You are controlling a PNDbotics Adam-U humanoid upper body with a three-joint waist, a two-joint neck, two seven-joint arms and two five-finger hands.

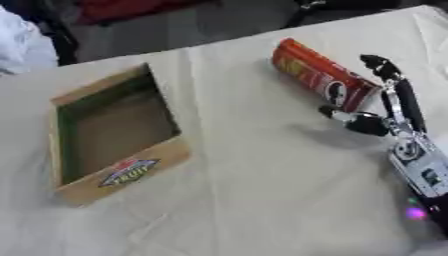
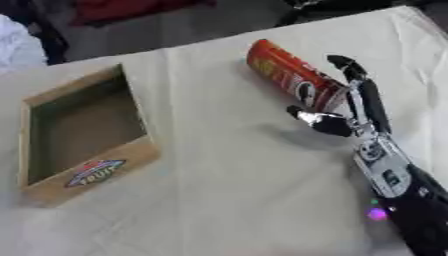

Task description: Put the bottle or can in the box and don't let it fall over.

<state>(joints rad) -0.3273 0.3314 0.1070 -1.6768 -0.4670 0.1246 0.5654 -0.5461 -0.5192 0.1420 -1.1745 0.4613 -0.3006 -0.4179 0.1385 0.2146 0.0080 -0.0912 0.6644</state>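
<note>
Cloth-covered worktop (image 1: pixel 262 175): can (image 1: pixel 322 75) lies flat, long axis diagonal, near end between your right hand's (image 1: pixel 385 112) spread fingers (image 1: pixel 378 64); box (image 1: pixel 114 135) well left.

This looks like a test room or lab set up for robot trials, not a home. A table (image 1: pixel 262 200) draped in a plain cream cloth (image 2: pixel 227 210) fills most of the view, wrinkled and hanging past its edges. Beyond the table's far edge lies a bare grey floor (image 1: pixel 175 30), with dark furniture legs (image 2: pixel 302 12) and something red (image 1: pixel 122 7) near the far left corner.
</note>
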